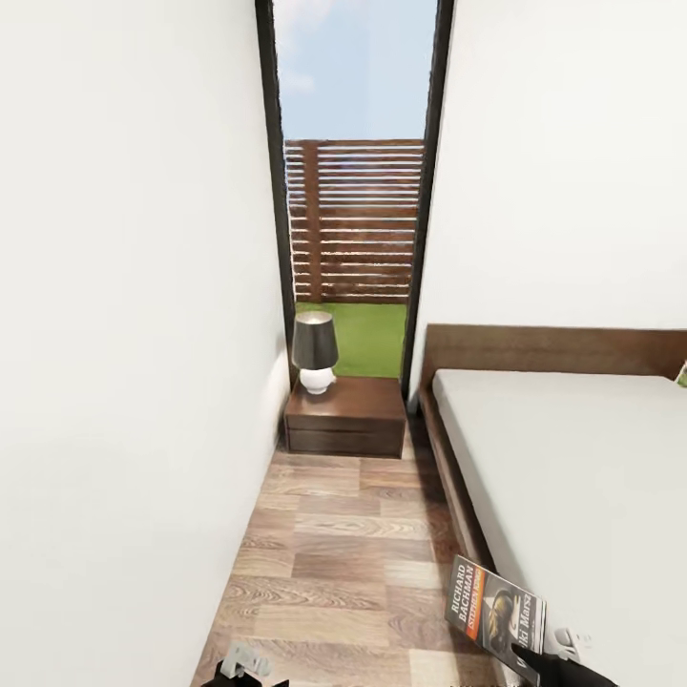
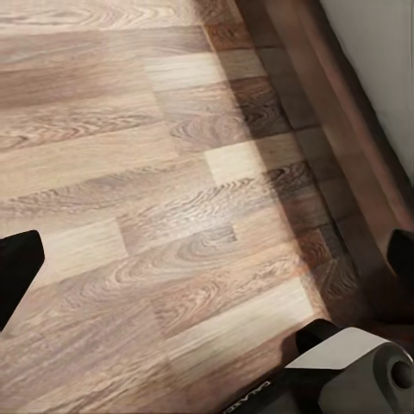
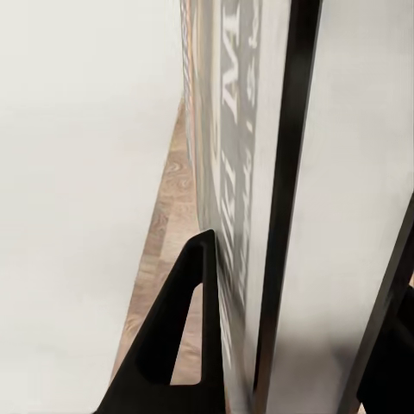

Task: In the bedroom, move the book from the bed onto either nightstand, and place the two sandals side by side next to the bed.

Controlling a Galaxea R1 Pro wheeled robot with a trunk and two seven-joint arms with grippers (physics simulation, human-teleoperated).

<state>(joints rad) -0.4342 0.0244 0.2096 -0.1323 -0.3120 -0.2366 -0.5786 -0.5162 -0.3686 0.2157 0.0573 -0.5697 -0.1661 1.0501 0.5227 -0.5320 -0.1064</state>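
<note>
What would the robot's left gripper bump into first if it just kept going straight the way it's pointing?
Most likely the wood-plank floor: the left gripper points down at bare planks, open, with the bed frame off to one side.

Wood-plank floor [image 2: 155, 198], dark bed frame [image 2: 345, 112] alongside, pincer [image 2: 207, 259] fingers spread

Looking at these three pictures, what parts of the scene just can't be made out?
- Thin dark paperback book with the orange band: in the head view its lower corner is hidden by the right gripper; in the right wrist view it sits too close, its lettering blurred.
- Dark wooden platform bed with grey mattress: cut off by the head view's right edge.
- Left gripper: cut off by the bottom edge.
- Small dark brown nightstand: drawer detail too small.
</note>
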